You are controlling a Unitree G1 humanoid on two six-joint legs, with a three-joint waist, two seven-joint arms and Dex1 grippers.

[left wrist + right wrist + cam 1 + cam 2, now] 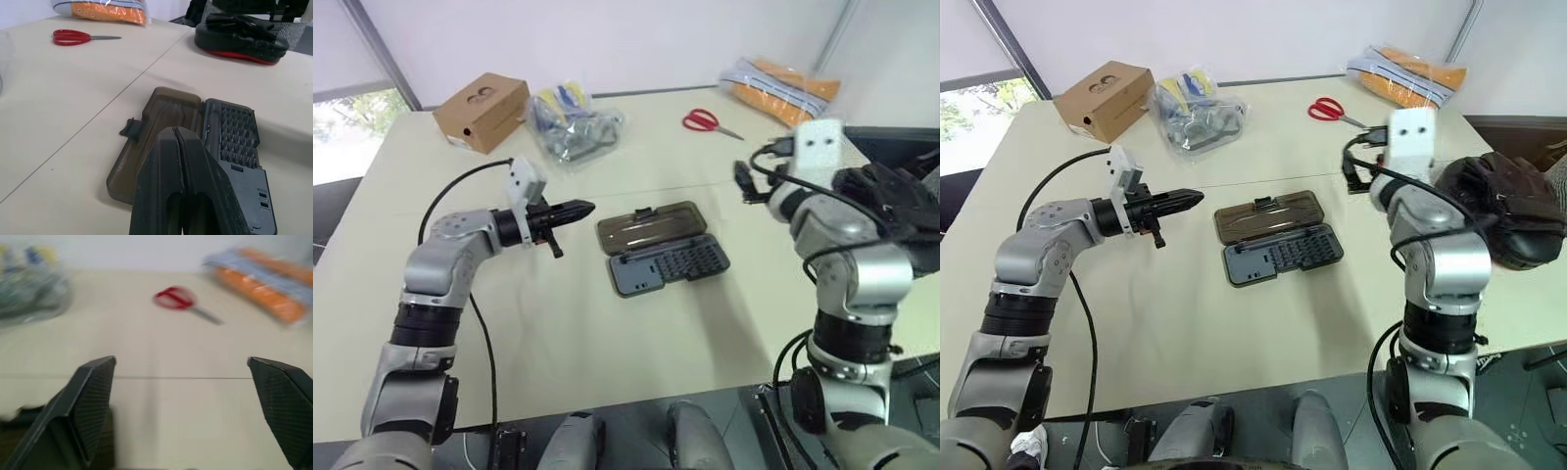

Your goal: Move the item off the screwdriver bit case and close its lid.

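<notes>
The screwdriver bit case lies open in the middle of the table, its dark grey tray [671,266] of bits nearest me. Its smoky-brown lid [649,227] lies flat on the far side, latch pointing away. The item, a black padded mitt [1506,211] with a red rim, rests near the table's right edge, apart from the case and partly behind my right arm. My left gripper [587,208] is shut and empty, held level just left of the lid and pointing at it. My right gripper [181,361] hovers open and empty to the right of the case, facing the far side of the table.
At the back of the table are a cardboard box [481,111], a clear bag of parts [570,122], red-handled scissors [705,121] and an orange packet [783,88]. A black cable [450,196] loops off my left wrist.
</notes>
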